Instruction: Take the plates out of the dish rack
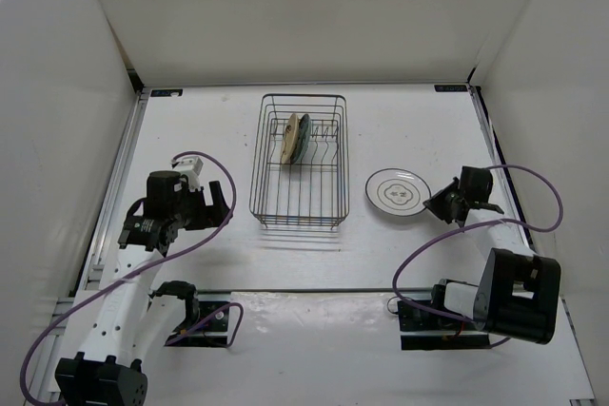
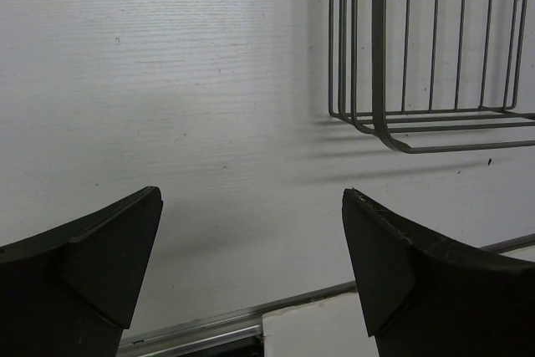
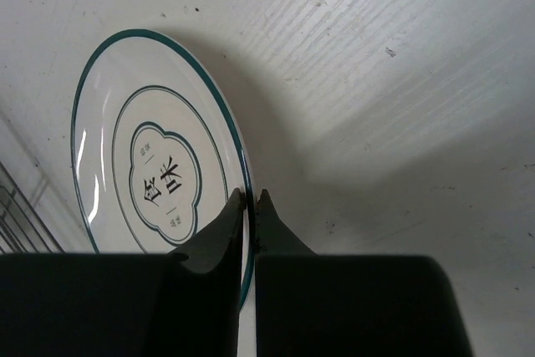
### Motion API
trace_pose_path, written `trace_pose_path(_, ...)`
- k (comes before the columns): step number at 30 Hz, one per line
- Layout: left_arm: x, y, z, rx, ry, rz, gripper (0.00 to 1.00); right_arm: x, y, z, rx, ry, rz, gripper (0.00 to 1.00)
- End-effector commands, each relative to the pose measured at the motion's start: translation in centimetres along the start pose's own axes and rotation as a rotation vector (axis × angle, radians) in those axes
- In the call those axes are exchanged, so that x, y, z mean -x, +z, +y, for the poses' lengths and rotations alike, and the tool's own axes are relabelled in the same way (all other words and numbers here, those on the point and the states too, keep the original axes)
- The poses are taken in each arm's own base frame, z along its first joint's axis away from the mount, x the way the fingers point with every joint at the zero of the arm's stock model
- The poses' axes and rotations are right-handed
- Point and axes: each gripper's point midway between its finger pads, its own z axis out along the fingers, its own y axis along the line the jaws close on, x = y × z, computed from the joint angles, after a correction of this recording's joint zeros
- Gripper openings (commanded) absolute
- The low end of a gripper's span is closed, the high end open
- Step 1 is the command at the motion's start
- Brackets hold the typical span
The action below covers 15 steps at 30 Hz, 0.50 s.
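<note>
The dark wire dish rack stands mid-table, and its near corner shows in the left wrist view. Two plates stand upright among its prongs, a tan one and a teal one right beside it. To the right of the rack, the white plate with dark rings is low on the table. My right gripper is shut on its right rim. In the right wrist view the rim of that plate sits pinched between the fingers of the gripper. My left gripper is open and empty, left of the rack.
White walls enclose the table on three sides. A metal rail runs along the near table edge under my left gripper. Purple cables loop from both arms, whose bases stand at the near edge.
</note>
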Motion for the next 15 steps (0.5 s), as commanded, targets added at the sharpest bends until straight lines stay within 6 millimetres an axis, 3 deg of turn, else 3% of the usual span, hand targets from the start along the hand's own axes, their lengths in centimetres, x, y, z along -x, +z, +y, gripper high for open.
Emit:
trace_pose_path(1,0.3,0.0,-0.4,-0.023,0.013,-0.012,1.00,-3.1,0.2,-3.5,-0.113,-0.043,0.111,0.00)
trace_pose_path(3,0.1,0.1,-0.5,-0.029,0.012,-0.003,1.00,-3.2,0.2,-3.6,-0.110,-0.070,0.119,0.00)
trace_pose_path(8,0.1,0.2,-0.8,-0.051,0.011,0.003,1.00,-3.5,0.0,-4.5,-0.137,-0.105,0.121,0.19)
trace_pose_path(15,-0.2,0.4,-0.9,-0.057,0.002,0.018,1.00,-3.6,0.0,-4.4,-0.132,-0.116,0.128,0.25)
